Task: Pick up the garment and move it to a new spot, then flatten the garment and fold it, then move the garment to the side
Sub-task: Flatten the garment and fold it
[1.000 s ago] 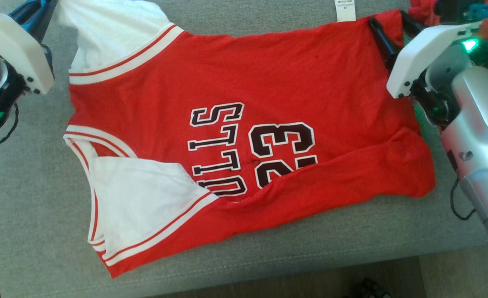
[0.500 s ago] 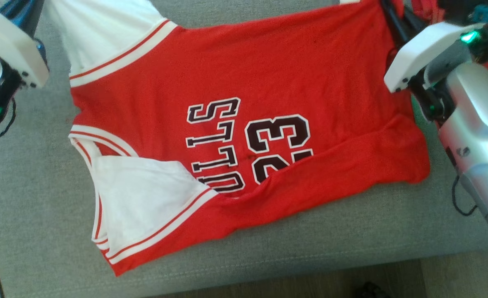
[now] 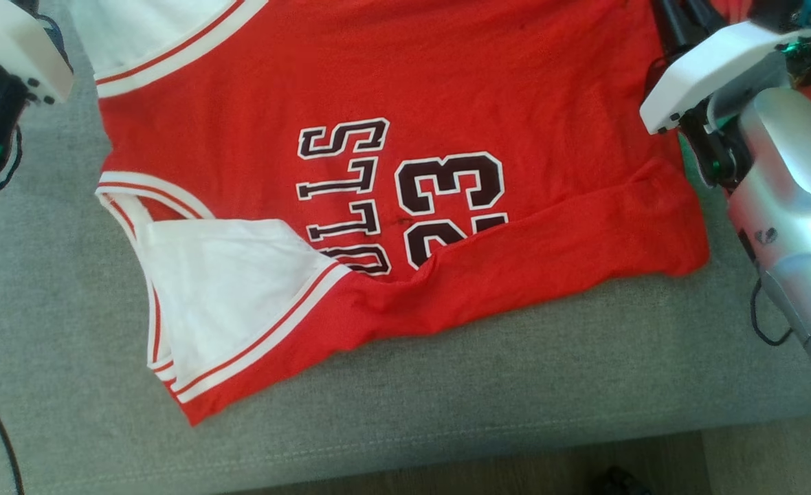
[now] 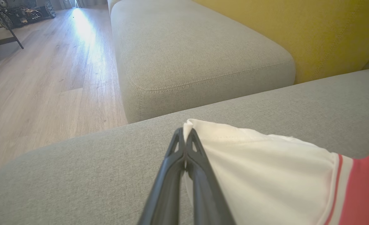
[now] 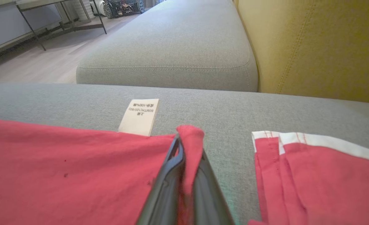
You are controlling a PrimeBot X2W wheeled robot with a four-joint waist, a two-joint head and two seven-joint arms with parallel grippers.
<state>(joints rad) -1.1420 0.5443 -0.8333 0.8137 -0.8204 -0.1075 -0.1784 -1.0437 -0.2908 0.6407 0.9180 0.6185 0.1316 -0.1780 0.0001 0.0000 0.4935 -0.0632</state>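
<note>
Head view: the red-and-white basketball jersey (image 3: pixel 405 137) lies spread across the grey fabric sofa cushion (image 3: pixel 447 412), its rumpled side near the cushion's front edge.

Left wrist view: the left gripper (image 4: pixel 184 132) is pinched closed on the jersey's white far corner.

Right wrist view: the right gripper (image 5: pixel 187 145) is clamped on its red hem corner, just beside the white care label (image 5: pixel 139 117).

Holding both far corners probably serves to pull the cloth taut for flattening.

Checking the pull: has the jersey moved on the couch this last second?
Yes. The jersey slid away from the couch's front seam, up the head view.
</note>
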